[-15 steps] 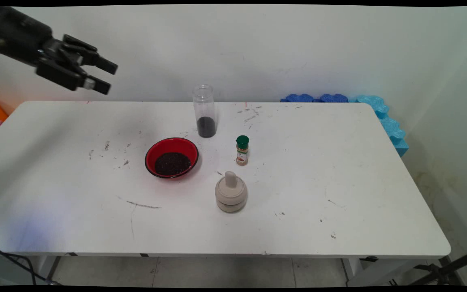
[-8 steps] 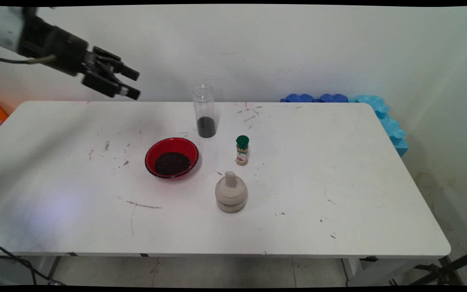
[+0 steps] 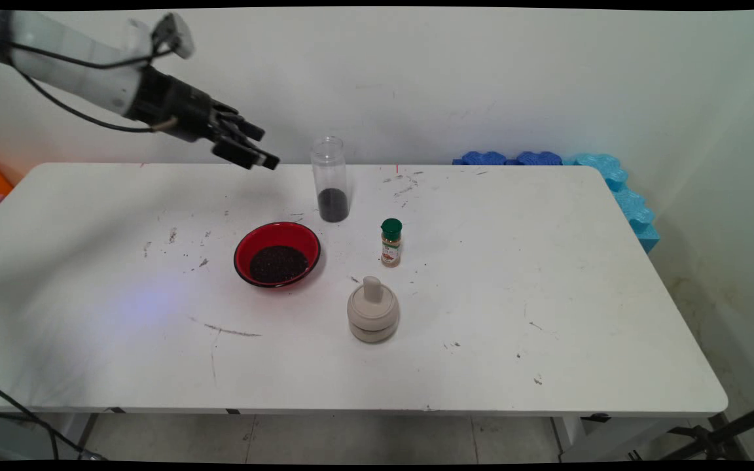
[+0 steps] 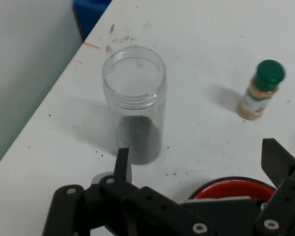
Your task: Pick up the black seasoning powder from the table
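Item one, far left: the white arm enters from the upper left with black cables along it, ending in the black gripper (image 3: 260,147) (image 4: 199,164), held above the table's far edge, angled down to the right, its two fingers (image 4: 122,162) spread apart with nothing between them. Item two: the white table (image 3: 547,294) (image 4: 206,29), its surface marked with dark scuffs and scattered specks. Item three: a red bowl (image 3: 277,254) (image 4: 233,189) holding a dark granular fill, left of centre; in the hand view only a slice of its rim shows behind the gripper's linkage. Item four: a tall clear jar (image 3: 330,178) (image 4: 134,101), open at the top, upright near the table's far edge, its lowest part filled with dark grains; it is the thing nearest the gripper, just to the right of the fingertips in the main view and apart from them. Item five: a small spice bottle (image 3: 391,242) (image 4: 260,89) with a green cap and tan contents, upright, right of the bowl. Item six: a beige lidded pot (image 3: 372,311) with a knob on top, nearer the table's front than the bottle. Item seven, far right: blue foam pieces (image 3: 612,180) along the wall behind the table's far corner.
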### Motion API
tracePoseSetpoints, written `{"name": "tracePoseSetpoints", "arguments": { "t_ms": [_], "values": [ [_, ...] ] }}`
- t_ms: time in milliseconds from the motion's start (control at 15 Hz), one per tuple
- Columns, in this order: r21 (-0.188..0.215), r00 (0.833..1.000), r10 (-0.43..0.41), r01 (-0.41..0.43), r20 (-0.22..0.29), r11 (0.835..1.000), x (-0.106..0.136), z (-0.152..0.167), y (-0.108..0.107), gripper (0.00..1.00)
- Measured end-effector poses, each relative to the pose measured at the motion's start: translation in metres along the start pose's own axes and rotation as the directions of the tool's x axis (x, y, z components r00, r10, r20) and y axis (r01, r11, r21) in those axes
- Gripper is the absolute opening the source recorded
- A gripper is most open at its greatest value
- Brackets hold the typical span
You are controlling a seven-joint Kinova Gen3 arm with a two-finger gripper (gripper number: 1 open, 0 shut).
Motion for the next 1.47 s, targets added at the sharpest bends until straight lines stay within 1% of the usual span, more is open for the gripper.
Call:
{"name": "tracePoseSetpoints", "arguments": {
  "t_ms": [333, 667, 1067, 1467],
  "values": [
    [0.06, 1.0, -0.029, 0.028, 0.011, 0.998, 0.001, 0.045, 0.001, 1.0],
    [0.097, 0.998, -0.052, 0.051, 0.017, 0.994, 0.001, 0.072, 0.002, 1.0],
    [0.121, 0.997, -0.069, 0.067, 0.016, 0.99, 0.001, 0.096, 0.0, 1.0],
    [0.125, 0.998, -0.069, 0.067, 0.013, 0.99, 0.002, 0.114, -0.003, 1.0]
  ]
}}
